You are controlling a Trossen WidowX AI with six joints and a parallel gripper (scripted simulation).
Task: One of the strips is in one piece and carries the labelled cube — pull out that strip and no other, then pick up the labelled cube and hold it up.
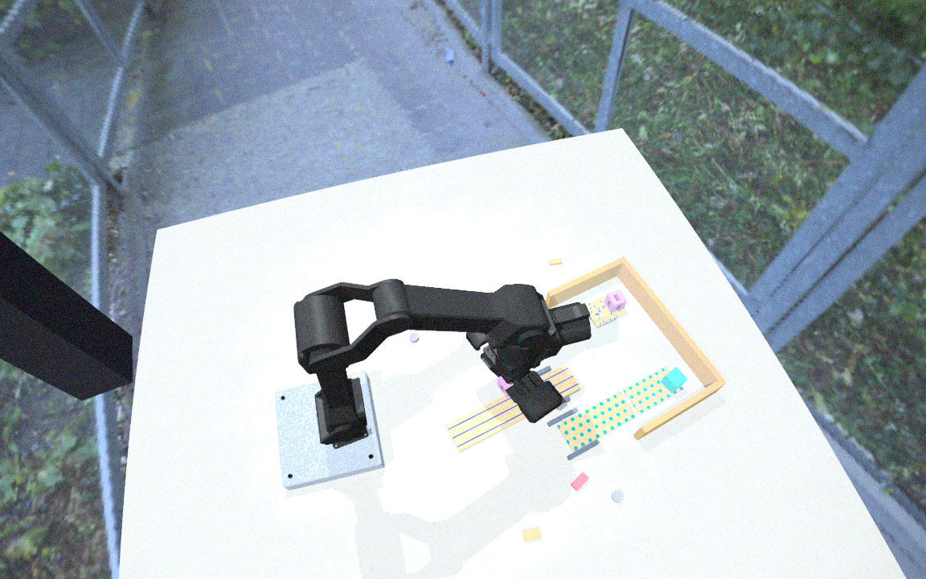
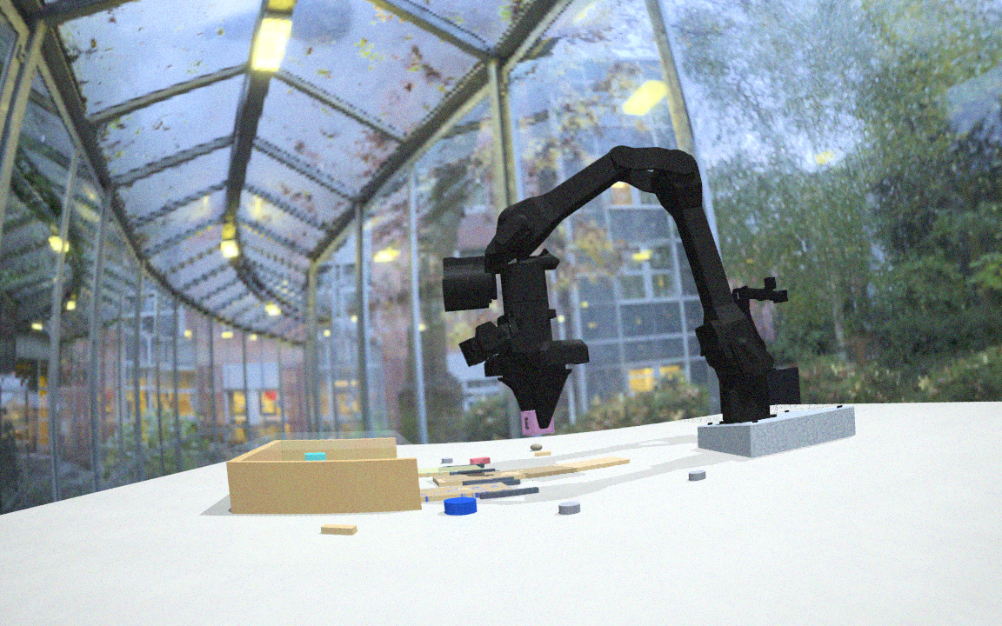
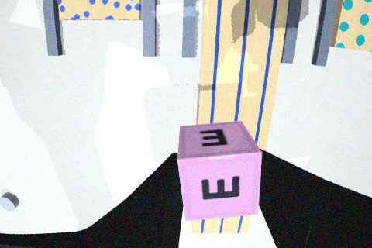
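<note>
My gripper (image 2: 541, 421) (image 3: 214, 157) is shut on a pink cube (image 1: 503, 386) (image 2: 528, 422) (image 3: 221, 205) with a dark E on its faces. It holds the cube in the air above the blue-striped strip (image 1: 481, 425) (image 3: 229, 62) (image 2: 597, 463), which lies in one piece, well out toward the arm's base. A blue-dotted strip (image 1: 604, 313) (image 3: 116, 12) has another pink labelled cube (image 1: 616, 301) at its far end. A teal-dotted strip (image 1: 610, 415) (image 3: 358, 12) shows a break across it, and a plain teal cube (image 1: 675, 379) (image 2: 315, 456) sits at its far end.
A wooden wall (image 1: 675, 332) (image 2: 325, 486) encloses the strips' far ends on three sides. Dark guide rails (image 1: 582, 449) (image 3: 149, 27) flank the strips. A red block (image 1: 579, 481) (image 2: 478, 461), a blue disc (image 2: 459, 506), a grey disc (image 1: 617, 496) and a yellow block (image 1: 531, 534) lie around.
</note>
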